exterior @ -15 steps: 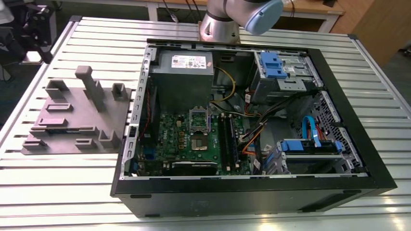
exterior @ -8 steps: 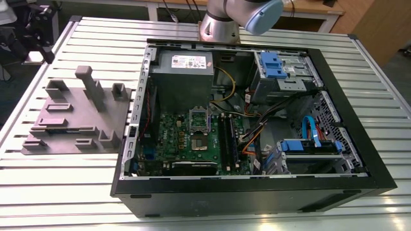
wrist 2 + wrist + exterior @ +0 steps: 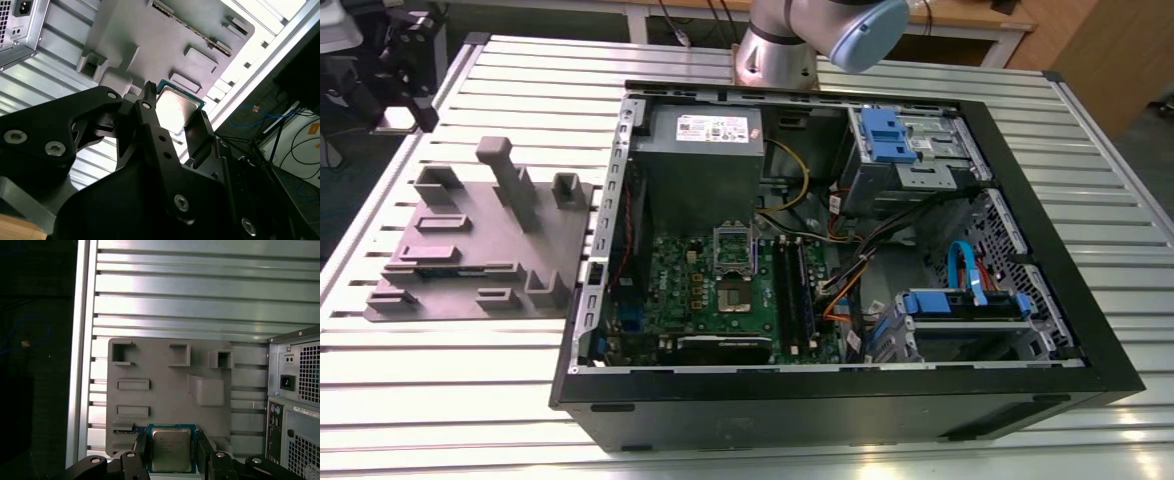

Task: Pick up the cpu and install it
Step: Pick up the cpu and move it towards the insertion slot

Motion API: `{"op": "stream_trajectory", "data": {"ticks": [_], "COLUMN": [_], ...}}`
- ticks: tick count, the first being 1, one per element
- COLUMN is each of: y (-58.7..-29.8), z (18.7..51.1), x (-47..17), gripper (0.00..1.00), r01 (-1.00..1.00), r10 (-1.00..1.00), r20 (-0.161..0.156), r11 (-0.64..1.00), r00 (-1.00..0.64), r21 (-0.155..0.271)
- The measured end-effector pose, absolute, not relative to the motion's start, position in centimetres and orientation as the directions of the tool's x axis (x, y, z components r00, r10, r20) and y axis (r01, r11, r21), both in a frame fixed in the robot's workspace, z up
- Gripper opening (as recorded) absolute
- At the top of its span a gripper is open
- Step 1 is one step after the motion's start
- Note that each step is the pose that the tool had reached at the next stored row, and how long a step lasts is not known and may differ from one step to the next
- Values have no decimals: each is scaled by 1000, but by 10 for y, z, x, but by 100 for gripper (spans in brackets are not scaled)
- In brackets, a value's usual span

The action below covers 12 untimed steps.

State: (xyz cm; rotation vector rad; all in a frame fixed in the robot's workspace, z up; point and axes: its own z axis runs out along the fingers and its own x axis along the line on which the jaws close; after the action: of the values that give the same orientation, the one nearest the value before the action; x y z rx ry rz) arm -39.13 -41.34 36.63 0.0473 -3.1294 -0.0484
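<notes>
I hold cpu (image 3: 171,452): gripper (image 3: 171,440) clamped on two opposite edges; tray (image 3: 165,370) beneath, apart, free room around.

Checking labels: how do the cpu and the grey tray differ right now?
The cpu is small, flat, shiny metal-topped; the tray is far larger, matte grey, with raised blocks. The cpu is gripped in the tool; the tray lies on the slatted table. Both are rectangular.

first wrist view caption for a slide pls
Gripper holding the cpu above the grey tray, pc case beside it.
</notes>
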Motion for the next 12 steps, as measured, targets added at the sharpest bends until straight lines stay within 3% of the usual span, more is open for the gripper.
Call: {"op": "stream_trajectory", "data": {"ticks": [12], "y": [-413], "z": [366], "x": [-386], "gripper": [47], "r01": [-30], "r10": [-30], "r20": [11], "r11": [999], "r00": [-999], "r21": [31]}}
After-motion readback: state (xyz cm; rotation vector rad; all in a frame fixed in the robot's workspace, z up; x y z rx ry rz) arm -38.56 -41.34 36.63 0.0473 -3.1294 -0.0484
